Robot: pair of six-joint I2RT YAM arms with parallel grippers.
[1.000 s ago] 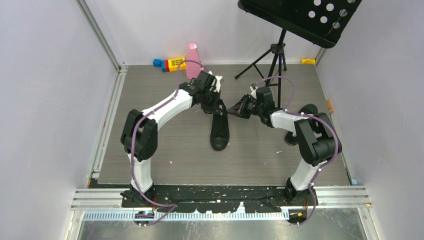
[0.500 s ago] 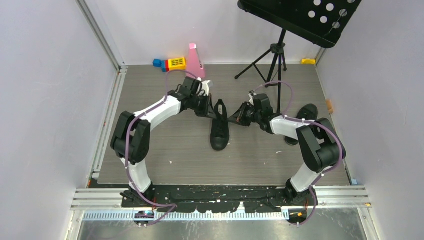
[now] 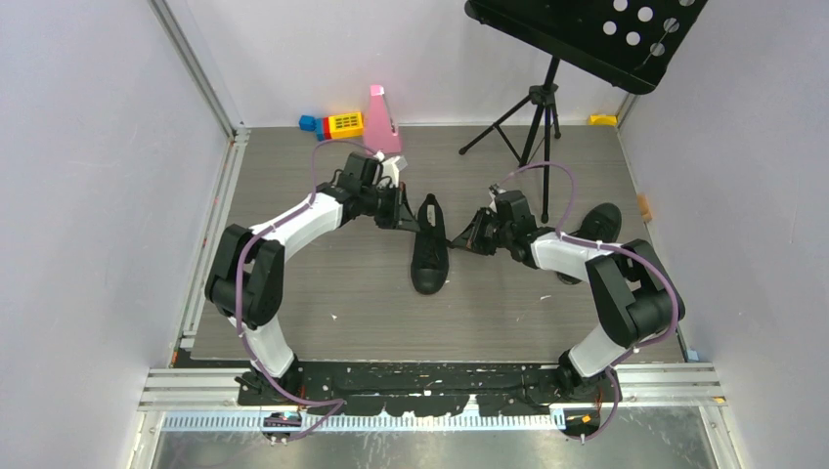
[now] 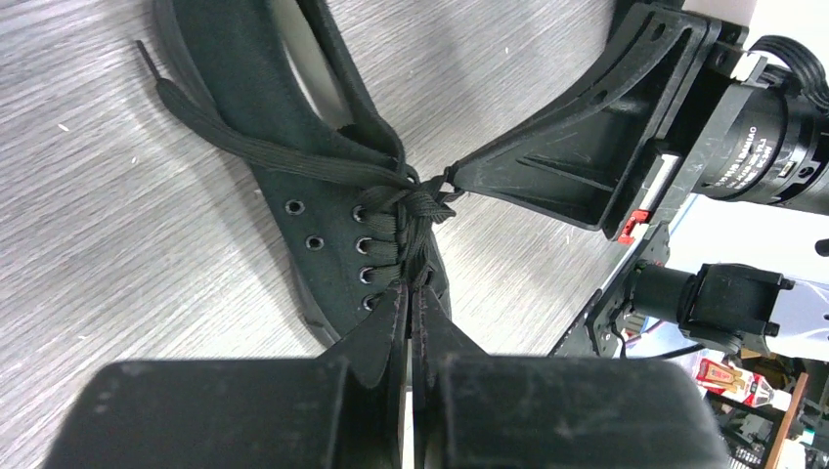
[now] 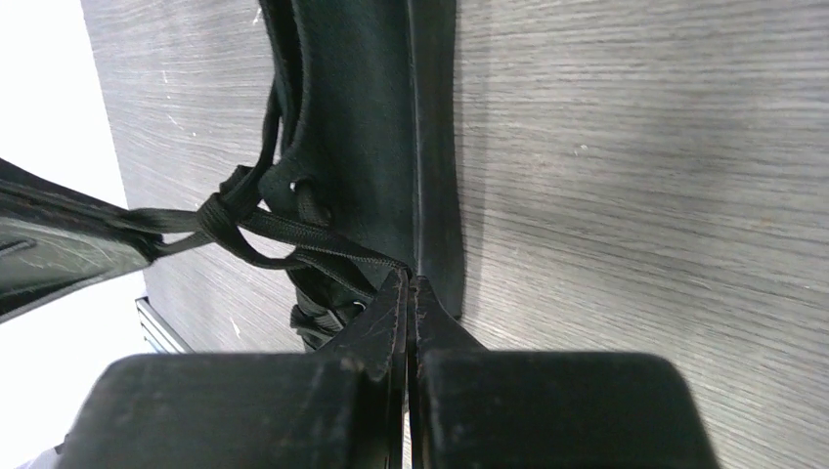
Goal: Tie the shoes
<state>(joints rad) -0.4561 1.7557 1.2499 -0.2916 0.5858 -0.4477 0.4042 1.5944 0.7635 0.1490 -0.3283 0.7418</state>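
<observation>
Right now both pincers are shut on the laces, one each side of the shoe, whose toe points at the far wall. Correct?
No: the top view shows the shoe with its toe toward the arm bases. The rest holds: left pincer and right pincer are shut on the laces, one each side.

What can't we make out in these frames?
Knot in the laces: black on black in both wrist views, tiny in the top view; bow or plain crossing unclear.
Toe of the sneaker: left wrist view, hidden behind the left gripper.
Gripped ends of the laces: right wrist view, swallowed by the shut right gripper.
Second shoe: top view, mostly behind the right arm.
Music stand: top view, desk cut by the upper edge.
</observation>
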